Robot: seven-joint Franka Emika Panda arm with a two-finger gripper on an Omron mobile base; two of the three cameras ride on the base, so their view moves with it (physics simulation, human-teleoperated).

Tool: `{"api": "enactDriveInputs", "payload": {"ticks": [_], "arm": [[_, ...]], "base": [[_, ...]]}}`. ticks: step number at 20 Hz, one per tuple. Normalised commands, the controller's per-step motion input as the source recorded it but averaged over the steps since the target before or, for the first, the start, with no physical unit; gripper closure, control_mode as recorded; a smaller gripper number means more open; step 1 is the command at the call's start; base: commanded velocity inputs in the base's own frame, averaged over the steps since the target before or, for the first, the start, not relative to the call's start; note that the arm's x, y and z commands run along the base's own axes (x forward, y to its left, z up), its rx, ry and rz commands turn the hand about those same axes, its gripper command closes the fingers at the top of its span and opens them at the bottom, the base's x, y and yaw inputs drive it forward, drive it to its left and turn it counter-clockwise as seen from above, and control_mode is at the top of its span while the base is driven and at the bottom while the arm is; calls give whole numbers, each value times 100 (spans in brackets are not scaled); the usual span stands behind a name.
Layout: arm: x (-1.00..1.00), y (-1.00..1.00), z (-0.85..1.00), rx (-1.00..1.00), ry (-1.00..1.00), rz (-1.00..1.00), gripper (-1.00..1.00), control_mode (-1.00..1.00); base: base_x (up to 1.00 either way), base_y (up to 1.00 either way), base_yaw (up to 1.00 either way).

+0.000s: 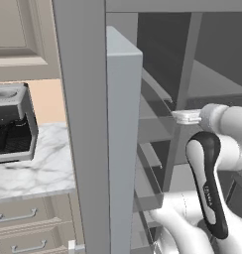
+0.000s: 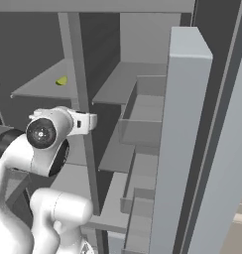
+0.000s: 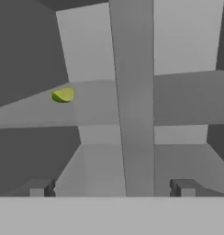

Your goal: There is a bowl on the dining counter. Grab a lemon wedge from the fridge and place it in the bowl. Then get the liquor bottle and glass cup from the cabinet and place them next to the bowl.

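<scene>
The fridge (image 1: pixel 124 149) stands open in front of me, its grey inner shelves (image 2: pixel 128 79) bare apart from one item. The lemon wedge (image 2: pixel 61 80), tiny and yellow-green, lies on an upper left shelf. In the hand view the lemon wedge (image 3: pixel 63 95) sits up and to the left, well beyond the fingers. My gripper (image 3: pixel 112 188) is open with nothing between its fingertips (image 3: pixel 40 188), and it faces the fridge's upright centre post (image 3: pixel 132 101). The bowl, dining counter, liquor bottle and glass cup are out of view.
The open fridge door (image 2: pixel 180 139) juts out edge-on to the right of my arm. Left of the fridge, a dark coffee machine (image 1: pixel 11 124) stands on a marble worktop (image 1: pixel 38 171) over cream drawers (image 1: pixel 24 218).
</scene>
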Motion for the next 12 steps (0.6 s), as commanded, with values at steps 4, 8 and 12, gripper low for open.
{"api": "enactDriveInputs", "payload": {"ticks": [4, 8, 12], "arm": [[-92, 8, 51, 0, -7, -6, -100, -100], [-35, 34, 66, 0, 0, -10, -100, -100], [1, 64, 33, 0, 2, -15, -100, -100]], "base": [[0, 0, 0], [0, 0, 0], [0, 0, 0]]}}
